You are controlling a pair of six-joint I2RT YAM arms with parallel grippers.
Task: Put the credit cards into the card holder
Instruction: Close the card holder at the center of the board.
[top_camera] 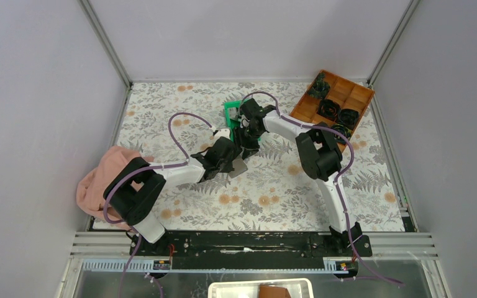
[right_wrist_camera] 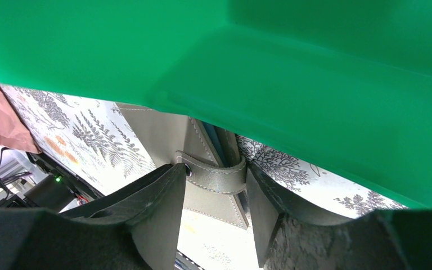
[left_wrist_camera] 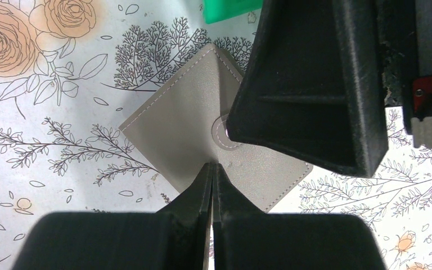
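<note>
While the right gripper [right_wrist_camera: 216, 185] straddles the stitched grey holder [right_wrist_camera: 160, 126] at its strap, under the glossy green bin [right_wrist_camera: 315, 67], the left gripper [left_wrist_camera: 212, 169], fingers pressed together, touches its lower edge. Flowered tabletop [top_camera: 273, 198] spreads around, mid-frame.

The table [top_camera: 273, 198] is covered in a pale cloth printed with grey ferns, branches and orange roses, and it fills the floor of a grey-walled booth; the arms' bases are bolted along its near edge. A grey card holder [left_wrist_camera: 174, 129] lies flat near the middle, turned cornerwise, its stitched edge and snap showing; a green bin [top_camera: 230, 112] sits just beyond it. A brown compartment tray [top_camera: 354, 93] rests at the far right corner, angled; a pink cloth [top_camera: 99, 180] is bunched at the left edge.
</note>
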